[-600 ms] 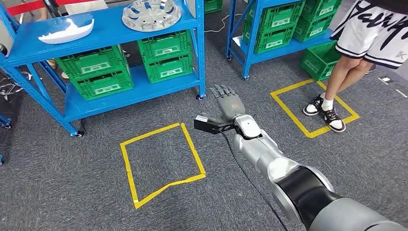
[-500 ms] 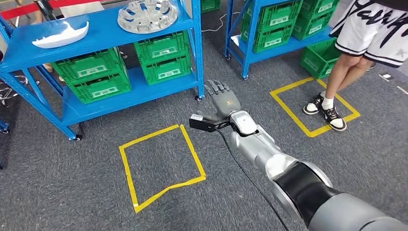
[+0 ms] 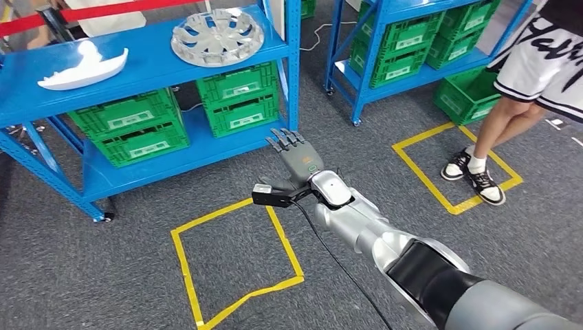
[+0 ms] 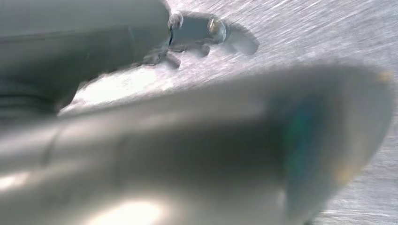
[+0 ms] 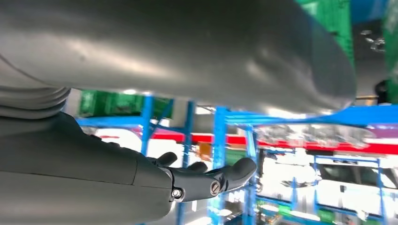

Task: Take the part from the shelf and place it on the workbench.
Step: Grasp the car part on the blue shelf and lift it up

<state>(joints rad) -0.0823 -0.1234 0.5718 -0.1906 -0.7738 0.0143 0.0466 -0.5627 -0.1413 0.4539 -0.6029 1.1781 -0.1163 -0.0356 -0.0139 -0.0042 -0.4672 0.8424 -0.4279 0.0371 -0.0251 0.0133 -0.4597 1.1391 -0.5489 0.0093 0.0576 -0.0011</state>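
Currently right hand (image 3: 297,159) is reaching out empty, fingers spread, toward the blue shelf (image 3: 144,51) carrying the silver wheel cover (image 3: 217,36); left hand's state cannot be determined.

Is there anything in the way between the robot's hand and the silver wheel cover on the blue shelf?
Nothing visible blocks it. The right hand hangs open above the floor, the wheel cover lies uncovered on the shelf's top.

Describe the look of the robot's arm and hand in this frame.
The right arm has silver metallic segments, a black band near the elbow and a grey upper section. The right hand is dark grey with a small green mark on its back. A black camera block sits at the wrist, trailing a thin black cable.
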